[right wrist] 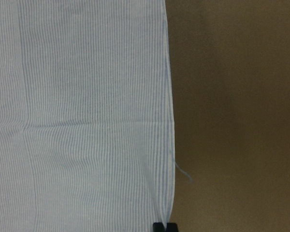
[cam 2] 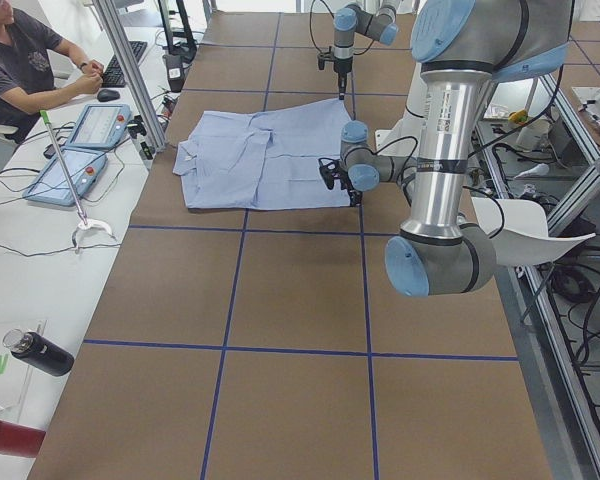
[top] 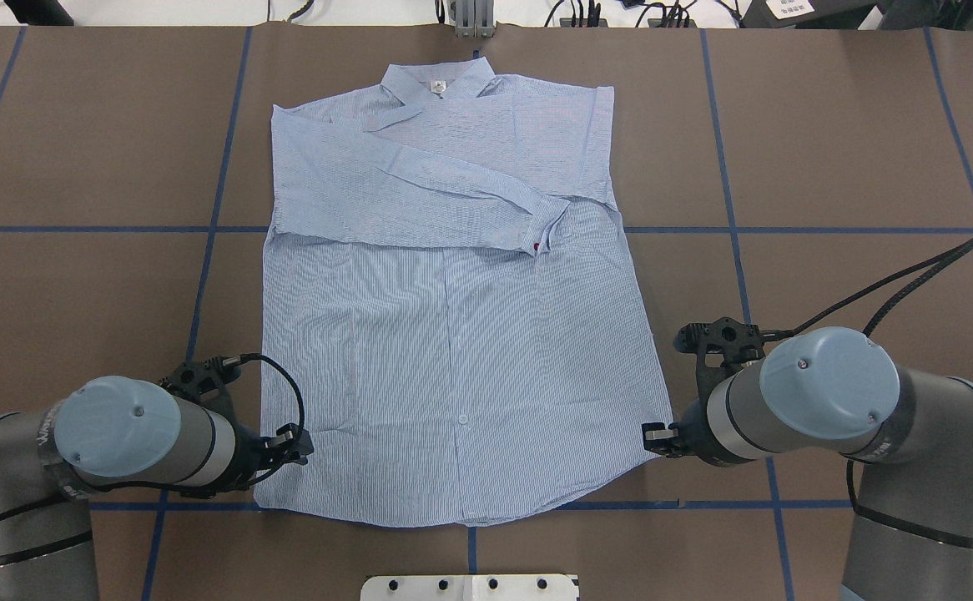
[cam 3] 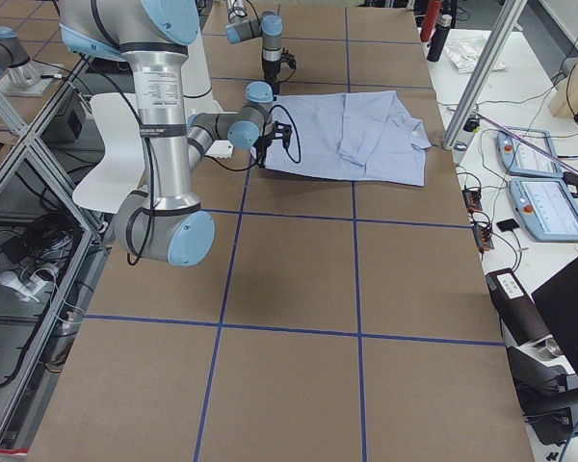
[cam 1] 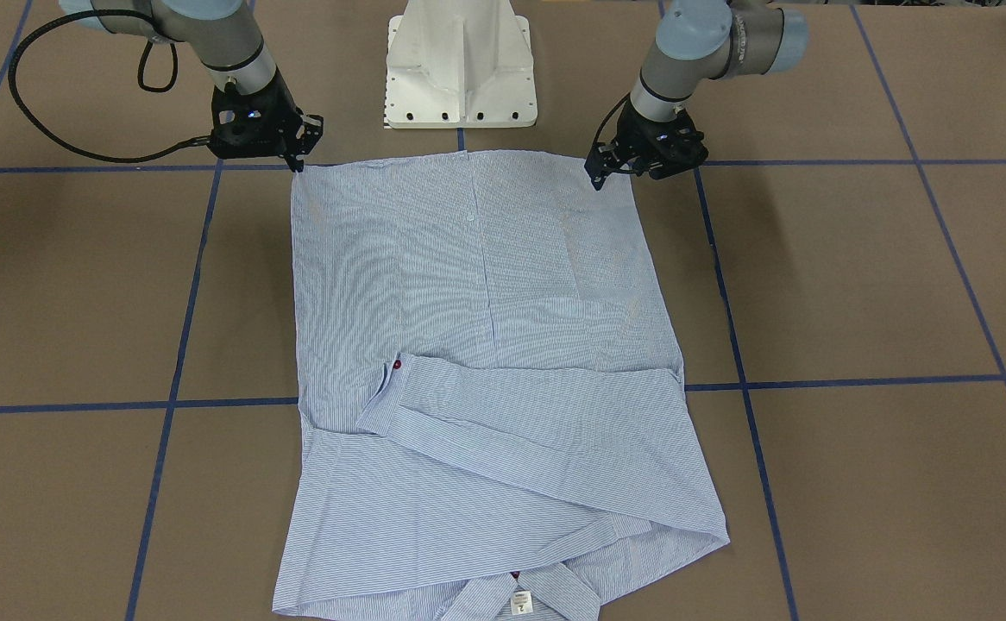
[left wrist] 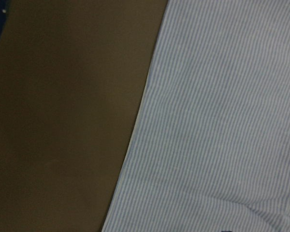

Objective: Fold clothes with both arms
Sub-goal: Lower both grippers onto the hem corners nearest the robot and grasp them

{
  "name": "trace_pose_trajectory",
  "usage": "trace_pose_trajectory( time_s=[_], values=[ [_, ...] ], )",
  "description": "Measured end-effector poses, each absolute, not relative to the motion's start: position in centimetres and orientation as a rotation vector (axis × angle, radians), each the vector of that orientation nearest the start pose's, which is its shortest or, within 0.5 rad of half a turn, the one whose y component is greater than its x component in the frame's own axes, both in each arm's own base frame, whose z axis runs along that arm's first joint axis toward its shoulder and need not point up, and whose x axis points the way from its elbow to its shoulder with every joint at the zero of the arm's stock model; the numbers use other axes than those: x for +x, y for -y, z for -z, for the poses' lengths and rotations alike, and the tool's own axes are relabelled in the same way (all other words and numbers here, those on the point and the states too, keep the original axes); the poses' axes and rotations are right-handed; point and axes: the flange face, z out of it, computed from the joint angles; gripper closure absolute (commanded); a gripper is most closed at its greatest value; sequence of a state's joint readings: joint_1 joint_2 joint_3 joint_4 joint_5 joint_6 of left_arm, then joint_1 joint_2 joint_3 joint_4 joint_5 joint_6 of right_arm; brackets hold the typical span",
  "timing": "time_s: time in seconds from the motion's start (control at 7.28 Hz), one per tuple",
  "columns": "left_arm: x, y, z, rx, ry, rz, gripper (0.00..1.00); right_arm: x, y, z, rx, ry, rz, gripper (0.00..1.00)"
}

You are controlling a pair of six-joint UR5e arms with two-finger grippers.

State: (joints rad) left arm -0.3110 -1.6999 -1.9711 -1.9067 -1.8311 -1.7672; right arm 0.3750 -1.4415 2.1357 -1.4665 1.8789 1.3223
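The light blue striped shirt lies flat on the brown table, collar at the far edge and hem toward the robot. One sleeve is folded across the chest, its cuff showing a red button. My left gripper sits at the hem's left corner, also seen as gripper, and is still open over the fabric edge. My right gripper is at the hem's right corner. Its fingertips are pinched together on the shirt edge, where creases converge.
The white pedestal base stands just behind the hem. Blue tape lines grid the table. A black cable loops off the right arm. A person sits at a side desk with tablets, and a black bottle lies there.
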Motion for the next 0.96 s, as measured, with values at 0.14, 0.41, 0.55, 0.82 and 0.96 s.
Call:
trace_pose_trajectory(
  time_s=[0.14,0.41,0.55,0.82,0.96],
  values=[
    [47.29,26.21,-37.58,-0.197,-0.870,0.359,0.27,-42.09,27.74,-32.69,-0.034,0.845,0.003,1.00],
    [47.36,25.80,-38.11,-0.199,-0.854,0.357,0.42,-41.88,27.91,-32.52,-0.032,0.849,0.000,1.00],
    [47.44,25.63,-38.22,-0.200,-0.848,0.355,0.48,-41.82,27.97,-32.50,-0.032,0.849,-0.002,1.00],
    [47.51,25.43,-38.24,-0.202,-0.844,0.352,0.62,-41.69,28.12,-32.55,-0.030,0.848,-0.006,1.00],
    [47.50,25.29,-38.13,-0.203,-0.842,0.350,0.68,-41.62,28.18,-32.63,-0.030,0.847,-0.007,1.00]
  ],
)
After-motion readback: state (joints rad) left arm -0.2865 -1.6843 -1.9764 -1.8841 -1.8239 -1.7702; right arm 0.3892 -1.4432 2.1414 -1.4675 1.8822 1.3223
